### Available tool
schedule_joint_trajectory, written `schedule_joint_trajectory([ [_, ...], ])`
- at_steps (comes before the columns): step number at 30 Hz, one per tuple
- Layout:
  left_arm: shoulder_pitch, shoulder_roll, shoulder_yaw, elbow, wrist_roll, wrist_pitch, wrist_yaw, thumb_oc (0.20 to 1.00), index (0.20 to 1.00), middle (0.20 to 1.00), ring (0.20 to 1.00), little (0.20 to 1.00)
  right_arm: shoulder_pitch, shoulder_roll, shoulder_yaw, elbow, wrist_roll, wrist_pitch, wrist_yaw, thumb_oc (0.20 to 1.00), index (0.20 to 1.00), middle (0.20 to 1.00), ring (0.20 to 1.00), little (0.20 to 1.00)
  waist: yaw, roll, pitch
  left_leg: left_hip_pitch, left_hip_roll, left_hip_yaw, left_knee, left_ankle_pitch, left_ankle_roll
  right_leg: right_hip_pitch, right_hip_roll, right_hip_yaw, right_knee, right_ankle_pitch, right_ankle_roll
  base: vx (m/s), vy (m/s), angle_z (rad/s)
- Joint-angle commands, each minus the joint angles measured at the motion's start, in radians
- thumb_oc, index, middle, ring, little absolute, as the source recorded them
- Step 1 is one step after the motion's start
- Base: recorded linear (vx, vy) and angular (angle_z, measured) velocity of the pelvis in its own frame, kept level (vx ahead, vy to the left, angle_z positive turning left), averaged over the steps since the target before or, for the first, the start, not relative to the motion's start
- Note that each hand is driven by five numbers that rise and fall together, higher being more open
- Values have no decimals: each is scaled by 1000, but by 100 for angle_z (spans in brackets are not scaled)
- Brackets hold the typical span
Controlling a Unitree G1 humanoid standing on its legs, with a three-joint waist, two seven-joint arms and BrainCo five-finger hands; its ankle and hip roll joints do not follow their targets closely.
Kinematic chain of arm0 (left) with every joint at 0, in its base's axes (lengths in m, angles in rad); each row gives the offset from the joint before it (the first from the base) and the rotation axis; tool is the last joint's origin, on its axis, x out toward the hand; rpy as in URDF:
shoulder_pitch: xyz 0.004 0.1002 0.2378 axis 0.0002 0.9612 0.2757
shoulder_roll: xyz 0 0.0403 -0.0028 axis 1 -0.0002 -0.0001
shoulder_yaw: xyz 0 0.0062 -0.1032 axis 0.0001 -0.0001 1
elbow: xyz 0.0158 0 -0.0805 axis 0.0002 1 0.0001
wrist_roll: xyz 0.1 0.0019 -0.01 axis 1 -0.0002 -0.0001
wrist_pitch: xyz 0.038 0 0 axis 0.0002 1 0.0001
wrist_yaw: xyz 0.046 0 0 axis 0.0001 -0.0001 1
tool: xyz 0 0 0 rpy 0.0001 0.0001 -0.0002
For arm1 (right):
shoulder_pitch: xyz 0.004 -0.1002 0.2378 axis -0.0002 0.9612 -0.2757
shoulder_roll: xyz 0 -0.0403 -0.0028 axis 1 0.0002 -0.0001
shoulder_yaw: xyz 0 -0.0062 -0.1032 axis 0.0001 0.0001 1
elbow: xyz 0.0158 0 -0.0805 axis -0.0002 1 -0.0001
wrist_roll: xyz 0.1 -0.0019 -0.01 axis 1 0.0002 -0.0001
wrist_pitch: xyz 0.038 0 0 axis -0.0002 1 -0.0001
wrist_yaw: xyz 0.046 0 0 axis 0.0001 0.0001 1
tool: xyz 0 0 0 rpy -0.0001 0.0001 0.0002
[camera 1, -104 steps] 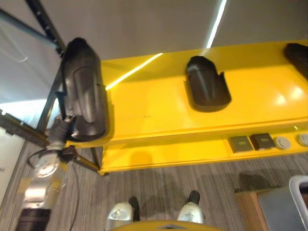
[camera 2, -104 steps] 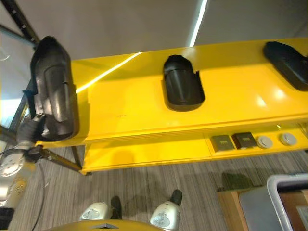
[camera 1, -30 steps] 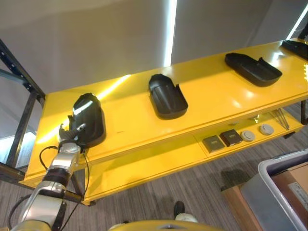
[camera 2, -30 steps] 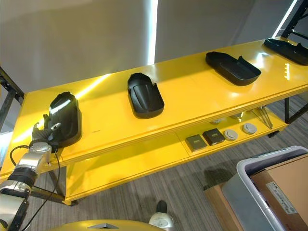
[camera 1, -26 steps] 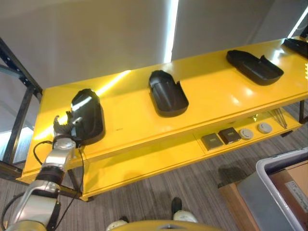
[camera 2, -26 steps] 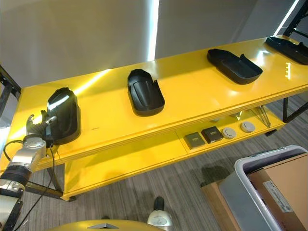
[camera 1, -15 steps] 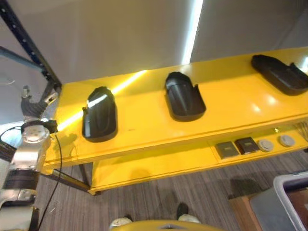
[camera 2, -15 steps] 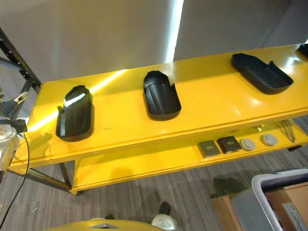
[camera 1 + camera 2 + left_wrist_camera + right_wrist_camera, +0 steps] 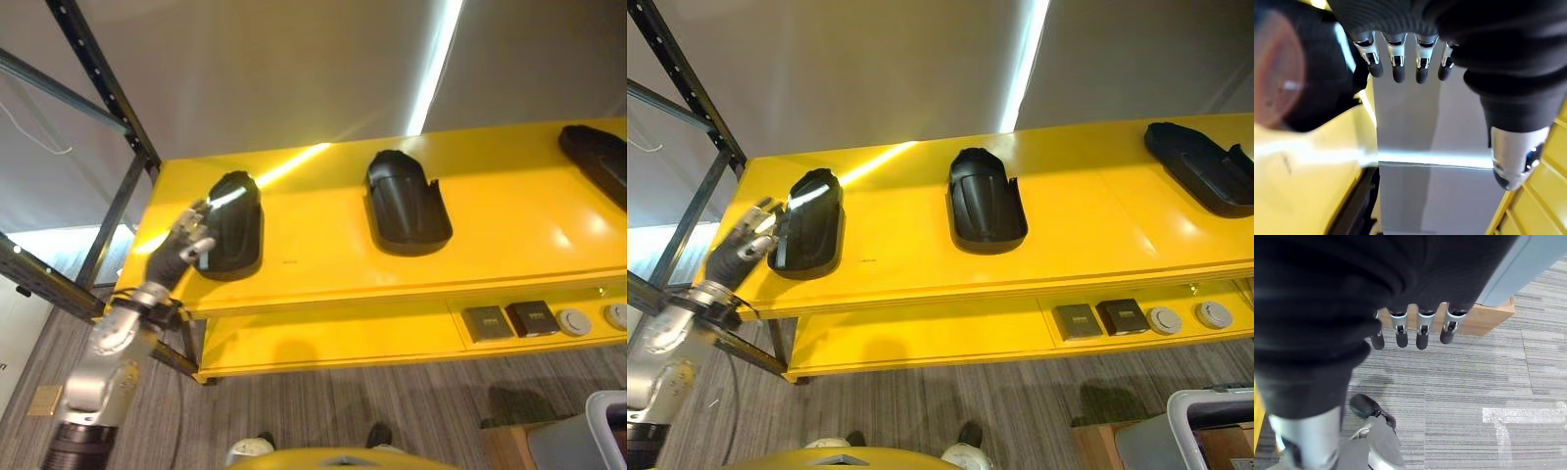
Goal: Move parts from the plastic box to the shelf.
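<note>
Fingers of the left hand point(image 9: 181, 250) spread, partly overlapping the leftmost part point(image 9: 235, 235).

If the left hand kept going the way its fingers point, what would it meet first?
Probably the leftmost black part on the yellow shelf: the left hand, fingers straight, sits right beside its edge, though contact is unclear.

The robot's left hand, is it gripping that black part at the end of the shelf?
No. The left hand has straight fingers laid beside the leftmost black part, not curled round it.
</note>
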Motion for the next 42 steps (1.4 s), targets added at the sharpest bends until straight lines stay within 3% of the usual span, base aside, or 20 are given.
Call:
schedule_joint_trajectory([
  [1, -24, 26, 6, -17, 9, -131, -25, 1000, 1000, 1000, 1000, 1000, -23, -9, 54, 54, 18, 3, -26, 1000, 1000, 1000, 1000, 1000, 11, -24, 16, -122, 35, -50, 97, -16, -1, 27, -52, 26, 87, -140, 44, -41, -2, -1],
  [2, -10, 15, -5, -14, -11, -137, -19, 1000, 1000, 1000, 1000, 1000, -25, -11, 63, 47, 31, 11, -28, 1000, 1000, 1000, 1000, 1000, 14, -23, 21, -121, 34, -51, 95, -16, -1, 30, -52, 24, 85, -141, 44, 0, 0, 0],
  [3, 1, 14, -10, -15, -1, -144, -7, 849, 849, 849, 849, 849, -26, -11, 66, 45, 39, 14, -30, 1000, 1000, 1000, 1000, 1000, 16, -24, 20, -122, 33, -51, 90, -14, 0, 29, -52, 21, 80, -139, 44, 0, 0, 0],
  [4, 10, 18, -14, -15, 7, -150, -8, 200, 200, 200, 200, 200, -24, -8, 66, 47, 41, 11, -32, 1000, 1000, 1000, 1000, 1000, 17, -24, 23, -117, 33, -50, 87, -14, 0, 34, -52, 19, 78, -139, 45, 0, 0, 0],
  [10, 48, 34, -34, -37, 39, -189, -42, 200, 200, 200, 200, 200, -22, -2, 73, 52, 40, 6, -48, 1000, 1000, 1000, 1000, 1000, 27, -26, 22, -110, 32, -50, 80, -14, 0, 42, -53, 9, 69, -132, 49, -6, -1, 2],
  [15, 61, 41, -51, -31, 64, -232, 13, 200, 200, 200, 200, 200, -22, 0, 84, 51, 41, 9, -57, 1000, 1000, 1000, 1000, 1000, 27, -28, 22, -104, 31, -47, 82, -16, 0, 46, -53, 10, 66, -130, 50, 0, 0, 0],
  [24, 54, 42, -107, 4, 97, -254, 55, 200, 200, 200, 200, 200, -26, 7, 89, 52, 47, 8, -62, 1000, 1000, 1000, 1000, 1000, 16, -30, 22, -98, 31, -39, 80, -18, 2, 42, -51, 23, 66, -126, 52, 0, 0, 0],
  [33, 9, 24, -191, 130, 148, -315, 187, 200, 200, 200, 200, 200, -19, 1, 108, 21, 39, 14, -52, 1000, 1000, 1000, 1000, 1000, -18, -39, 27, -95, 40, -19, 84, -18, 2, 29, -42, 50, 79, -131, 48, 0, -5, -1],
  [42, -25, 14, -180, 185, 200, -330, 283, 200, 200, 200, 200, 200, 3, -8, 101, 3, 20, -4, -37, 1000, 1000, 1000, 1000, 1000, -41, -47, 34, -93, 47, -7, 90, -18, 0, 23, -34, 69, 83, -133, 44, 0, 0, 0],
])
